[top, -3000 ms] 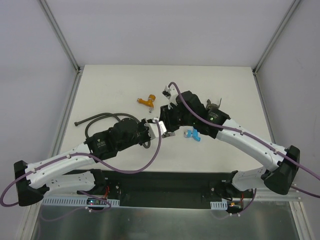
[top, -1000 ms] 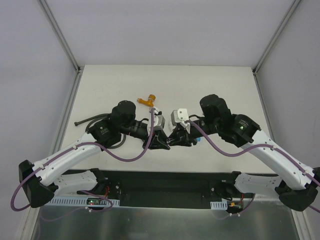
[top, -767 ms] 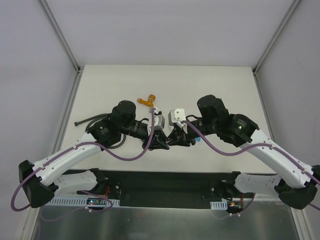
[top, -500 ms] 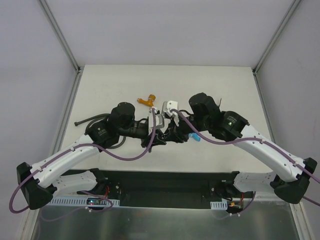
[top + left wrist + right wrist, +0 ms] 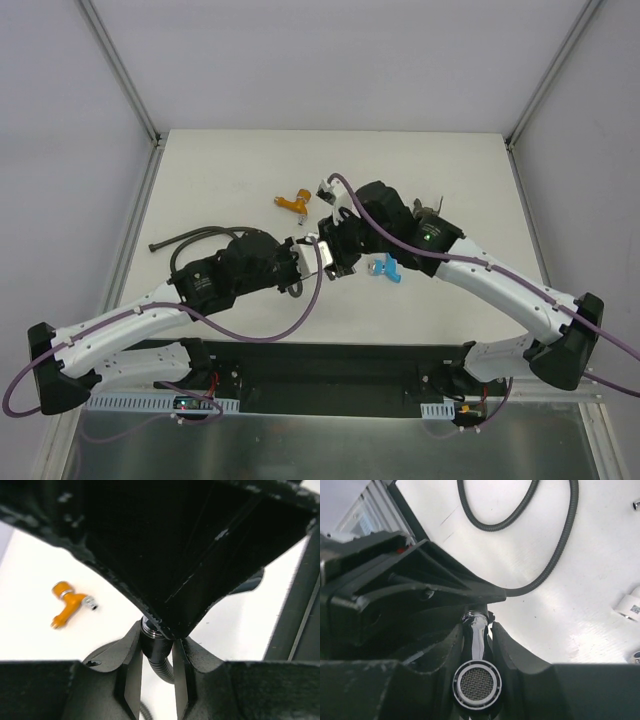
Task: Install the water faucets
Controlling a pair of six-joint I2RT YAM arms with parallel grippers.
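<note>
Hose (image 5: 162, 667) end sits clenched between the left gripper's (image 5: 156, 641) fingers, collar pointed at the chrome faucet (image 5: 476, 682). The right gripper (image 5: 477, 628) grasps that faucet by its body, apparently so the threads line up for screwing together. Beyond the chrome faucet lies the orange faucet (image 5: 292, 202), the blue faucet (image 5: 386, 267) just right of it, and the dark faucet (image 5: 430, 211) farther right, none yet fitted.
</note>
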